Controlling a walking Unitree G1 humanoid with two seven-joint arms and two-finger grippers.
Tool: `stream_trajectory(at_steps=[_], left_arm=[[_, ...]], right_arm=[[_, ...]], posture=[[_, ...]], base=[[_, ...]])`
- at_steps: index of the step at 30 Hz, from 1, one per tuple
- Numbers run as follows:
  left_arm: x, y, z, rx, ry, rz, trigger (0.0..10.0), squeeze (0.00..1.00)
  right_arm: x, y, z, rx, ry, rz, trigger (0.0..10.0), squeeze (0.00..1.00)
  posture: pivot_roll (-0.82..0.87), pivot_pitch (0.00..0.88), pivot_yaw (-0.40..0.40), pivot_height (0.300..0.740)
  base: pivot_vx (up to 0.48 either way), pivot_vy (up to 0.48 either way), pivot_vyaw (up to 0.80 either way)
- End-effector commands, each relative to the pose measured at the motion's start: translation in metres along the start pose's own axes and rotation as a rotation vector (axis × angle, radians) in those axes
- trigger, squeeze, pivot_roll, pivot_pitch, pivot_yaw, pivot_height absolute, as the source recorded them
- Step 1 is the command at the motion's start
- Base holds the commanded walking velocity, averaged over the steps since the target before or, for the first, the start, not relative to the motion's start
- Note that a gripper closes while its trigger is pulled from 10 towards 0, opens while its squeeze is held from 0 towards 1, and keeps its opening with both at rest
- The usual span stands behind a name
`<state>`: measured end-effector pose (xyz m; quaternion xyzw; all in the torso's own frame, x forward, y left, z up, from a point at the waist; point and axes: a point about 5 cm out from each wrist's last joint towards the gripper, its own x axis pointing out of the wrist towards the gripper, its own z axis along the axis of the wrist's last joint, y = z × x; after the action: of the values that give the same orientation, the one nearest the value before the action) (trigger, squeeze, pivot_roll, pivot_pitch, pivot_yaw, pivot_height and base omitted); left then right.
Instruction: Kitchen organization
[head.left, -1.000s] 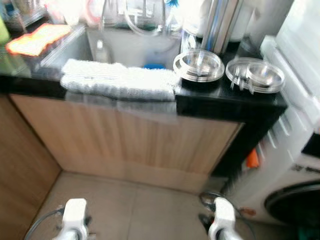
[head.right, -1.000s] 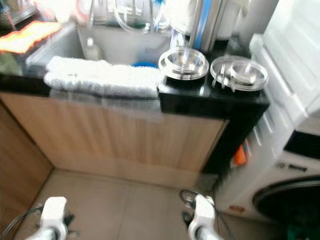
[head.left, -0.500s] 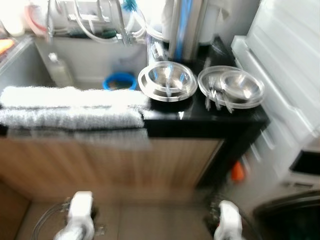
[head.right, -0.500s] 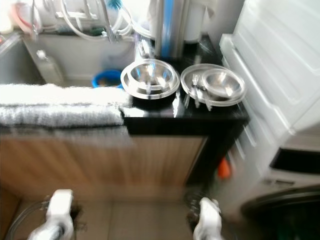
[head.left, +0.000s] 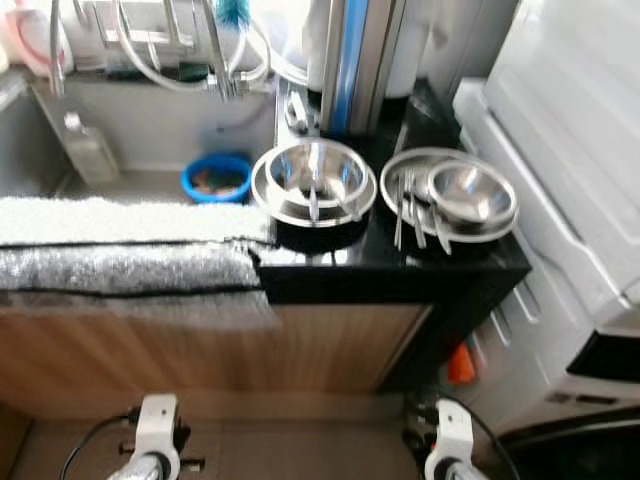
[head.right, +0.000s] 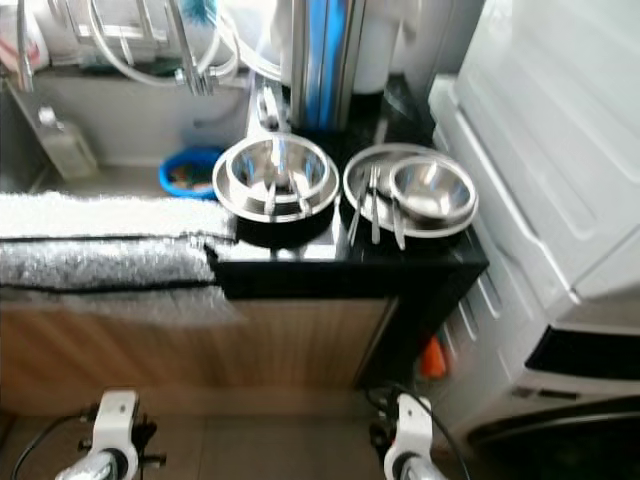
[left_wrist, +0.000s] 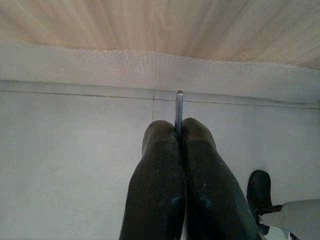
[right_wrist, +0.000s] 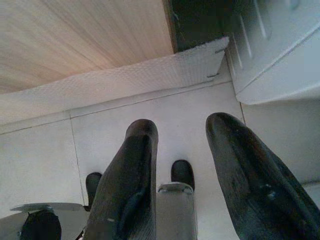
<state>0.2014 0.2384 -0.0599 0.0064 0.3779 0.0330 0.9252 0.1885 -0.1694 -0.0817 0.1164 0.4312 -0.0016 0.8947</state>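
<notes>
Steel bowl (head.left: 312, 180) holding utensils, plate (head.left: 448, 195) bearing small bowl and forks, left fingers (left_wrist: 165, 165) pinching thin metal piece (left_wrist: 178, 112), right fingers (right_wrist: 230, 150) apart, empty

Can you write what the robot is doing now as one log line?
left hand: shut on thin metal piece, low | right hand: open, low | steel bowls on black counter

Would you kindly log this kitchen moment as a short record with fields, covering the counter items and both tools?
counter: black countertop over a wooden cabinet front
left dish: steel bowl with two utensils standing in it
right dish: steel plate holding a smaller bowl and forks
sink: blue bowl inside; white towel draped over the front edge
right side: white appliance beside the counter
left tool: in front of the cabinet, fingers pressed on a thin metal piece
right tool: in front of the cabinet, fingers apart, holding nothing
</notes>
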Motion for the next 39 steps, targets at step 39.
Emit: stream_trajectory(at_steps=[39], left_arm=[[-0.001,-0.002,-0.006,-0.006,0.030,-0.002,10.0,0.00]], right_arm=[[-0.001,0.005,-0.010,0.014,0.031,0.006,10.0,0.00]], posture=[[0.03,0.046,-0.061,0.740]], base=[[0.000,0.308,0.08]])
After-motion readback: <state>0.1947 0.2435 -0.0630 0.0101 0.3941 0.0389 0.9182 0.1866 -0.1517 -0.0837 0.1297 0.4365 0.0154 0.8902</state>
